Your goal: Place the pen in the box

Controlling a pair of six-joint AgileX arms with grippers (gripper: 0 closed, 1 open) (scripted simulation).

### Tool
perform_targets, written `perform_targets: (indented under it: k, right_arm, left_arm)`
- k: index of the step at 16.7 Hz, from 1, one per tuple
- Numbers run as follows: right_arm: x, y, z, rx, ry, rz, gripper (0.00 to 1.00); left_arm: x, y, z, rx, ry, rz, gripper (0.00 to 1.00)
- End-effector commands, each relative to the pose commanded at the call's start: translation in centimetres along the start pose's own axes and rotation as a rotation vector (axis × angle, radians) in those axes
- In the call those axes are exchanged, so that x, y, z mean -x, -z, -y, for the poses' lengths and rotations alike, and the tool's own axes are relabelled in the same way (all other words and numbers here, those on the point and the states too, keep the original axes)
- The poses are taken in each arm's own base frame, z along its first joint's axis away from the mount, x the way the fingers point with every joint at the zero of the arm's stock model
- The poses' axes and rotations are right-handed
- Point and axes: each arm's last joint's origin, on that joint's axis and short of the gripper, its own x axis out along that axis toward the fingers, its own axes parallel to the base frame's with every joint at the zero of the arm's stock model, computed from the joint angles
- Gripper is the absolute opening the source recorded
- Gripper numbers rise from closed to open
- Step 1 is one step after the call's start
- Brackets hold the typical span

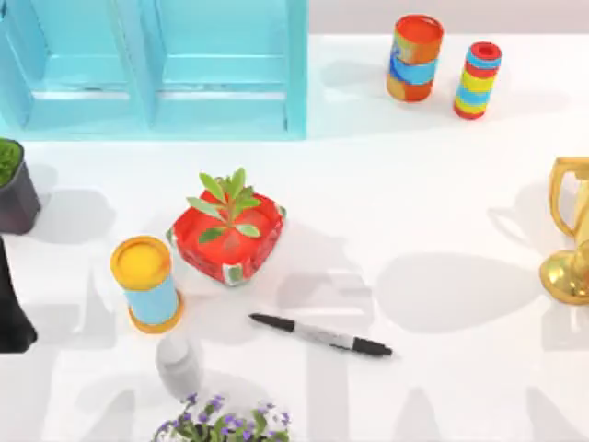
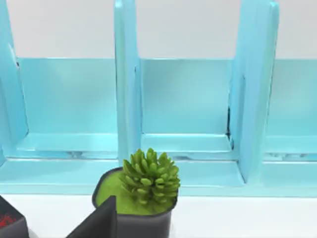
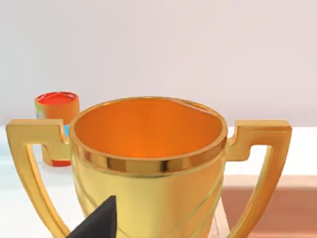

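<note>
Nearest the front edge of the bench (image 1: 442,184), a pot of purple flowers (image 1: 221,425) is seen, with a pale grey bottle-like object (image 1: 177,364) just behind it. The pen (image 1: 320,334) lies flat on the bare surface a little further in, its slim tip pointing to the left, untouched and well apart from either arm.

At the left edge a black part of the left arm (image 1: 11,313) is seen; a dark tip of the left claw (image 2: 99,223) juts into the left wrist view, and whether it is open or closed cannot be told. The same holds for the right claw (image 3: 99,220), parked close to the gold trophy (image 3: 148,163) at the right edge.

Behind the pen stand a yellow-topped blue can (image 1: 147,285) and the red planter (image 1: 228,238). A descent from the left could clip either of these, and the pen, being round, would probably roll if nudged by one finger before the other. A right-arm start could topple the trophy.

Further back, a dark pot with a green succulent (image 2: 148,178) stands before the turquoise box (image 1: 156,74), whose upright dividers (image 2: 126,84) form narrow bays. A pen carried crosswise could catch on a divider, or be let go short onto the bench. Two striped cans (image 1: 414,57) stand at the far right, out of the likely path.
</note>
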Motion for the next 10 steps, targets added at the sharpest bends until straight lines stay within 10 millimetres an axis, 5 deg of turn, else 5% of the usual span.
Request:
perform_targets:
  k: [5, 10]
  right_arm:
    - [-0.1, -0.7, -0.6, 0.020, -0.073, -0.055, 1.00]
    - [-1.2, -4.2, -3.6, 0.136, -0.360, -0.304, 1.00]
  left_arm:
    - [0.0, 0.0, 0.0, 0.000, 0.000, 0.000, 1.00]
    - [0.0, 0.0, 0.0, 0.000, 0.000, 0.000, 1.00]
